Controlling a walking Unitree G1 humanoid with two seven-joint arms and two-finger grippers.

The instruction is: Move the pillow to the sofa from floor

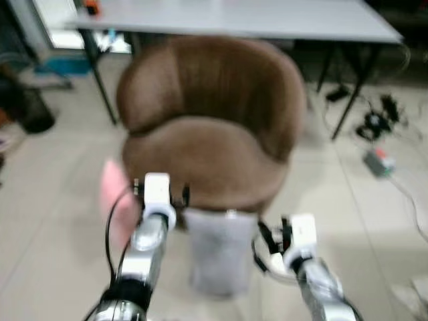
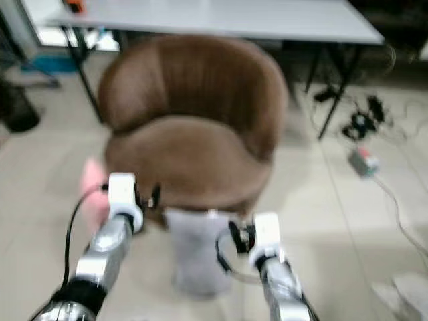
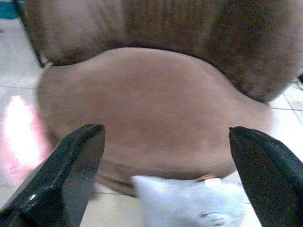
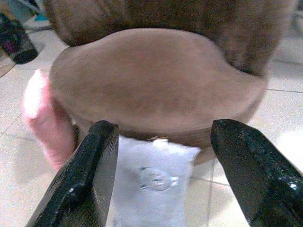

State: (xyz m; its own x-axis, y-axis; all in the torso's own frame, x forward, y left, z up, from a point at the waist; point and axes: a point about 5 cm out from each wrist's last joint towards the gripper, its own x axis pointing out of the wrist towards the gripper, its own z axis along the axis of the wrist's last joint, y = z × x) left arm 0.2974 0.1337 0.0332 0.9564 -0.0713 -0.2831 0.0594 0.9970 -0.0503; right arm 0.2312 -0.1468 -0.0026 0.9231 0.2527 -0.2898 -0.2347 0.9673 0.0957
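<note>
A brown round sofa (image 1: 210, 127) is seen ahead on a pale tile floor (image 1: 60, 200), w/ a grey tabletop (image 1: 267, 17) behind it. A light grey pillow (image 1: 219, 251) is stood upright on the floor, leaned against the sofa's front edge, between the two raised arms. A pink pillow (image 1: 117, 200) is seen on the floor at the sofa's left side, touching it. The left hand (image 3: 163, 156) is held just left of the grey pillow, fingers (image 3: 66, 175) spread wide apart, nothing gripped; the sofa seat and the pillow's top are framed between them. The right hand (image 4: 165, 165) is held just right of the pillow, fingers (image 4: 87, 175) also wide apart, nothing gripped; in its wrist view the pillow lies betw. the fingers w/ a round mark on its face. Cables and a power strip (image 1: 378, 160) are scattered on the floor at right. Head views are blurred.
</note>
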